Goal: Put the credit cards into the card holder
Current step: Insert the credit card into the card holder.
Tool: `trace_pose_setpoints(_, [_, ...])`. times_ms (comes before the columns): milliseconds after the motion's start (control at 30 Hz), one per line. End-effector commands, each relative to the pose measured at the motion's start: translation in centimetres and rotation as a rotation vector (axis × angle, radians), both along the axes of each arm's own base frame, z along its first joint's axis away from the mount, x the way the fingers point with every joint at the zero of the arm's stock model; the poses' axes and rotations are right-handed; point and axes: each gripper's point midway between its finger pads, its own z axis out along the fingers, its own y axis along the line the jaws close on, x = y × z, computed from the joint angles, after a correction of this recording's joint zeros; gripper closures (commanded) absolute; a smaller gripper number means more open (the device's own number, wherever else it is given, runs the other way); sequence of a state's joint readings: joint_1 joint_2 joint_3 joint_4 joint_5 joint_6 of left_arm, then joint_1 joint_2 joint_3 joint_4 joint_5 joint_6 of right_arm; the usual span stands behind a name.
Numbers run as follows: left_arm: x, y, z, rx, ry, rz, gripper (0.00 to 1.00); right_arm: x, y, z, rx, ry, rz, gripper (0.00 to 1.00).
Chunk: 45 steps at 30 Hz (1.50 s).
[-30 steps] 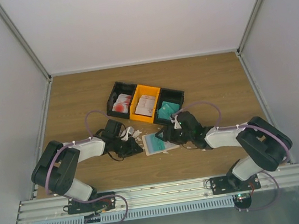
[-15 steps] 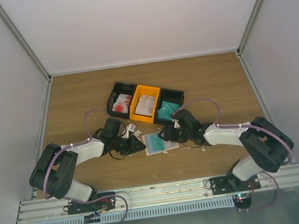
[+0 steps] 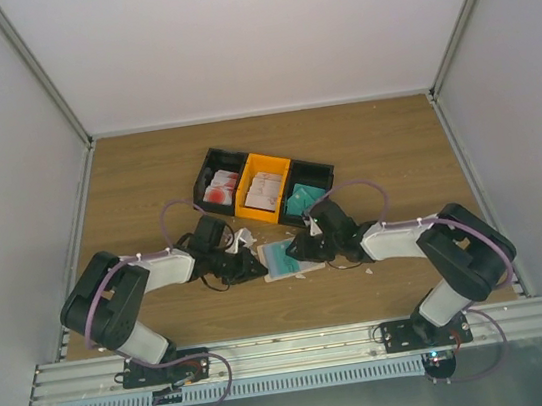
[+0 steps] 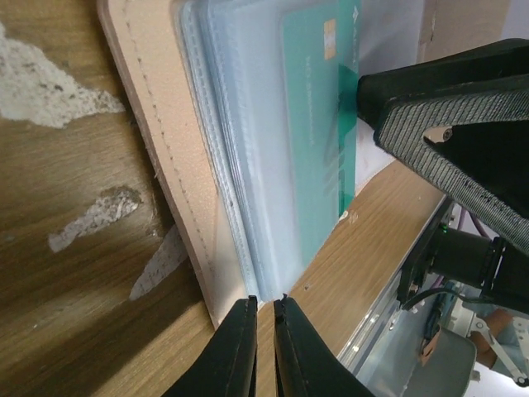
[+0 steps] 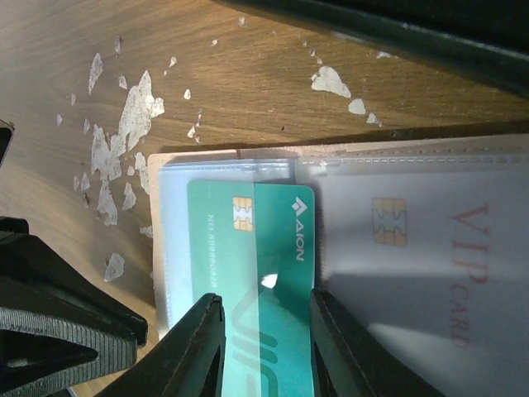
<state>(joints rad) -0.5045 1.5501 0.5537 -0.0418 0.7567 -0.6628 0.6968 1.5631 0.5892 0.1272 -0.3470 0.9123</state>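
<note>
The beige card holder [image 3: 308, 270] lies open on the wood between my two grippers. A teal credit card [image 5: 256, 240] lies on its clear pockets, its left half under a clear sleeve. My right gripper [image 5: 264, 302] is open, a finger over each long side of that card [image 3: 279, 257]. A pale VIP card [image 5: 421, 248] sits in the neighbouring pocket. My left gripper [image 4: 264, 299] is shut, and its tips meet the corner of the card holder [image 4: 157, 149]. In the top view it [image 3: 252, 264] sits at the holder's left edge, with the right gripper [image 3: 293, 250] opposite.
Three joined bins stand behind the holder: a black one [image 3: 220, 185] with red-and-white cards, an orange one [image 3: 264, 190] with pale cards and a black one [image 3: 306, 198] with teal cards. White scraps [image 5: 124, 132] dot the wood. Grey walls close in the table.
My right gripper has stayed over the holder and its jaws have narrowed around the teal card. The left gripper has stayed at the holder's edge.
</note>
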Motion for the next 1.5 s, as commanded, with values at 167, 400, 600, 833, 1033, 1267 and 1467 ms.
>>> trace_pose_setpoints(167, [0.6,-0.2,-1.0,0.063,-0.011,0.003,0.89,-0.7,1.7,-0.5,0.034,0.012,0.068,0.70])
trace_pose_setpoints(400, [0.6,0.1,-1.6,0.092,-0.008,0.013,0.89,-0.9,2.8,0.1,0.087,0.002,0.103,0.70])
trace_pose_setpoints(600, [0.7,0.4,-1.8,0.111,-0.015,0.016,0.89,-0.9,3.4,0.8,0.131,-0.010,0.123,0.70])
trace_pose_setpoints(833, [0.6,0.5,-2.0,0.118,-0.020,0.015,0.89,-1.6,4.1,2.2,0.224,-0.015,0.150,0.67])
trace_pose_setpoints(1033, [0.9,0.6,-1.0,0.121,-0.058,0.020,0.89,-0.7,2.9,2.6,0.145,-0.056,0.103,0.65])
trace_pose_setpoints(1267, [2.1,0.6,2.8,0.081,-0.198,0.042,0.81,1.9,-0.5,7.2,-0.020,-0.231,0.060,0.57])
trace_pose_setpoints(1467, [4.0,1.7,7.0,0.087,-0.372,0.143,0.59,4.9,-6.1,13.7,-0.237,-0.413,0.022,0.48])
